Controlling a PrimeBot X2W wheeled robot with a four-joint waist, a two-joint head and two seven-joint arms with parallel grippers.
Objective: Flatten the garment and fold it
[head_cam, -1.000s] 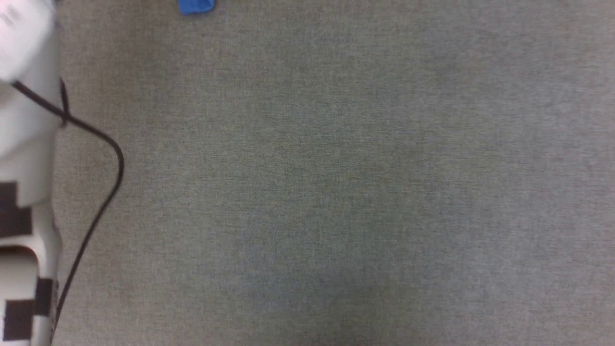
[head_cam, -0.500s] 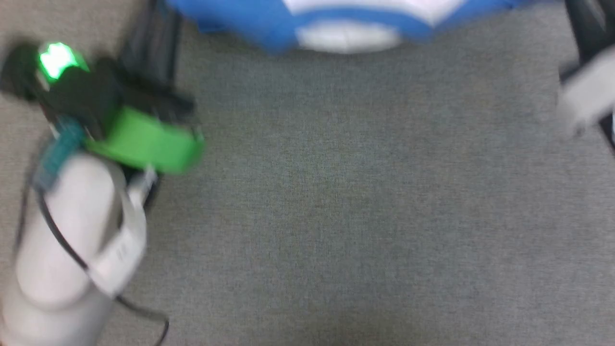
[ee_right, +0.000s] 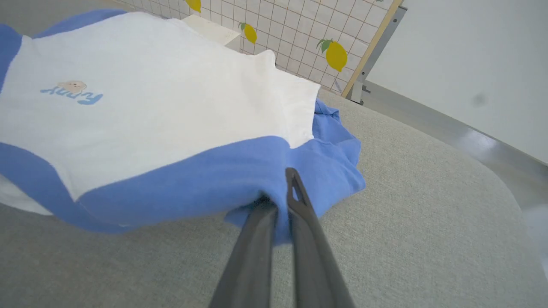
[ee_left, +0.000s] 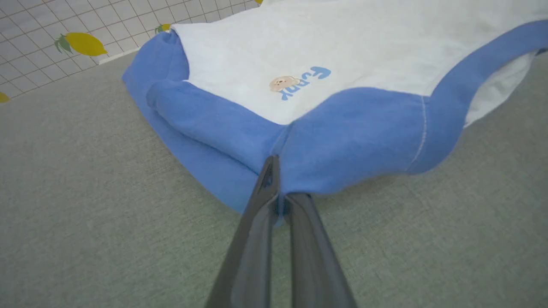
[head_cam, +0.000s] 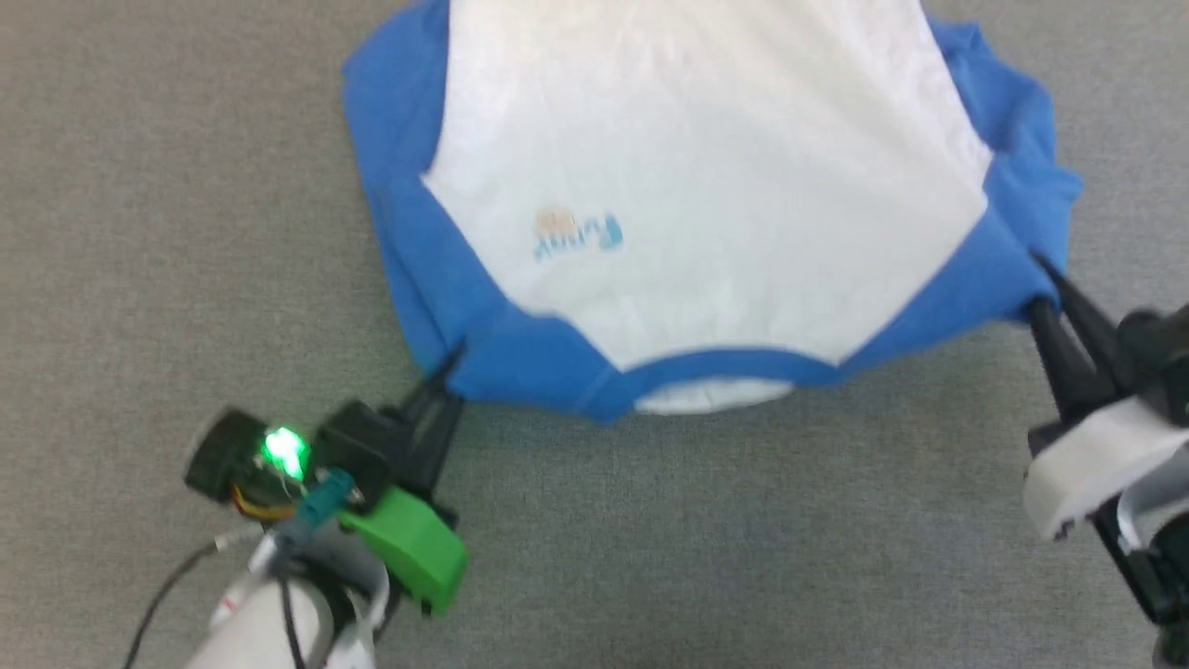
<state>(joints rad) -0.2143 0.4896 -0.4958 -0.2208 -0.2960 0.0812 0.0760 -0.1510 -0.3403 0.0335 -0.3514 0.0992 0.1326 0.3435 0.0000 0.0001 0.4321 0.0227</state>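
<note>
The garment, a white T-shirt with blue sleeves, blue neck band and a small blue print, lies spread on the grey surface with its neck toward me. My left gripper is shut on the blue shoulder at the shirt's near left corner; in the left wrist view the garment is pinched between the fingers of the left gripper. My right gripper is shut on the blue shoulder at the near right corner, and the right wrist view shows the right gripper clamping the garment. The blue sleeves are bunched at both sides.
Grey fabric surface stretches all around the shirt. A white grid panel with lemon prints stands behind the shirt, a pale box sits at its foot, and the surface's rounded edge lies beyond on the right.
The head camera has swung so the whole picture shifted: first bare grey surface, then the shirt's neck edge at the top, now most of the shirt with both grippers shut on its shoulders.
</note>
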